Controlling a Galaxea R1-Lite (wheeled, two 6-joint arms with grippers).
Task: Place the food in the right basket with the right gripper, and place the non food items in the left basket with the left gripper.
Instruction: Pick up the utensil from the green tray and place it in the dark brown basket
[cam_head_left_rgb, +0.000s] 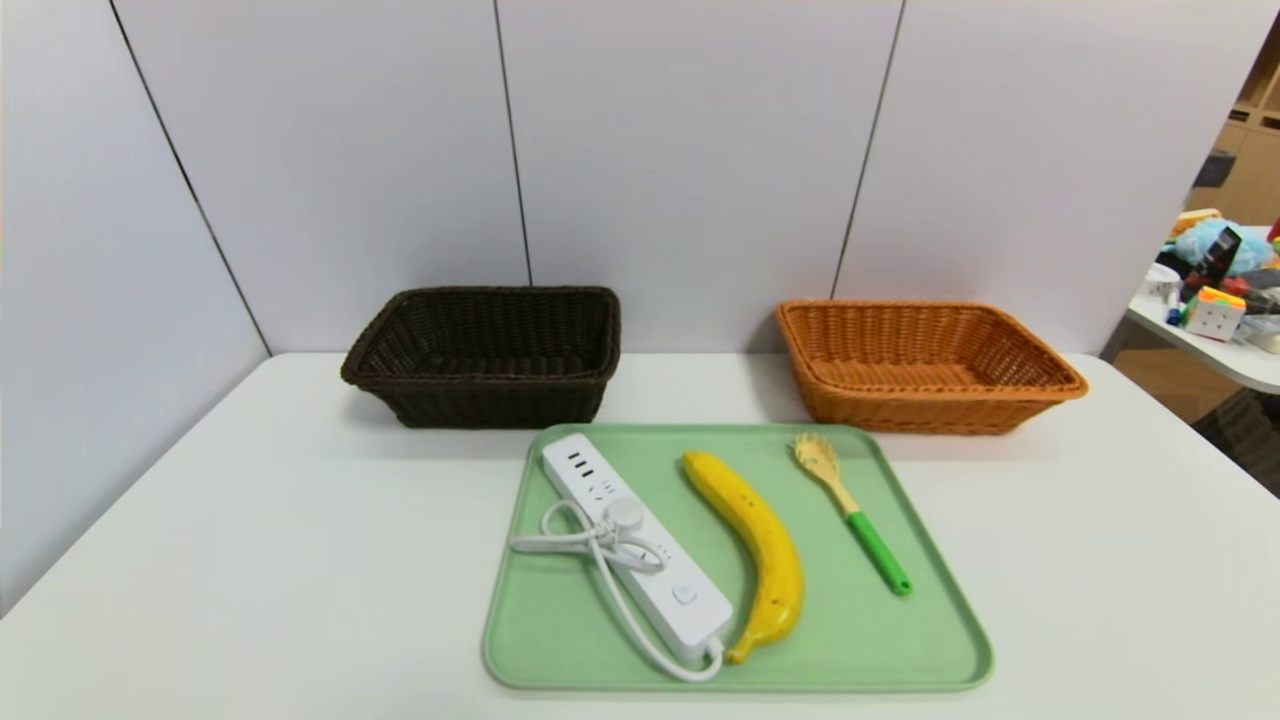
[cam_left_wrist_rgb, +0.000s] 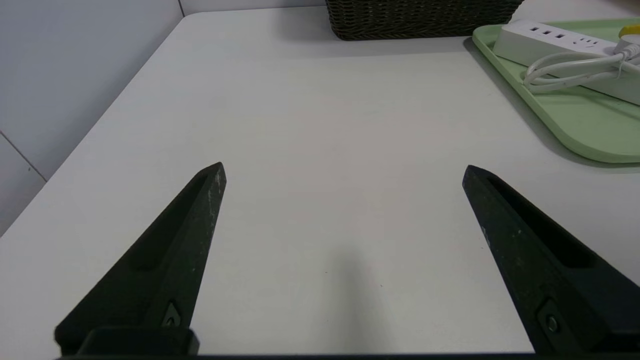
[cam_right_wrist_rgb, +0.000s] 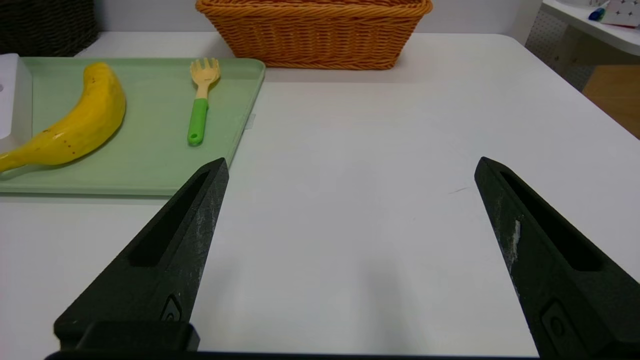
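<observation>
While nothing had yet been sorted, the rectangular dark brown wicker basket (cam_head_left_rgb: 485, 352) at ten o'clock held nothing. On the pale green plastic tray (cam_head_left_rgb: 900, 640) lay, left to right, the long white power strip (cam_head_left_rgb: 640, 545) with its coiled cord, the curved yellow banana (cam_head_left_rgb: 755, 545), and the yellow pronged pasta spoon (cam_head_left_rgb: 850, 510) with a green handle. The rectangular orange-tan wicker basket (cam_head_left_rgb: 925, 365) at two o'clock also held nothing. The left gripper (cam_left_wrist_rgb: 344, 172) and right gripper (cam_right_wrist_rgb: 351, 167) hovered low over bare white table (cam_head_left_rgb: 200, 560), fingers spread wide, gripping nothing. All three placements remained.
</observation>
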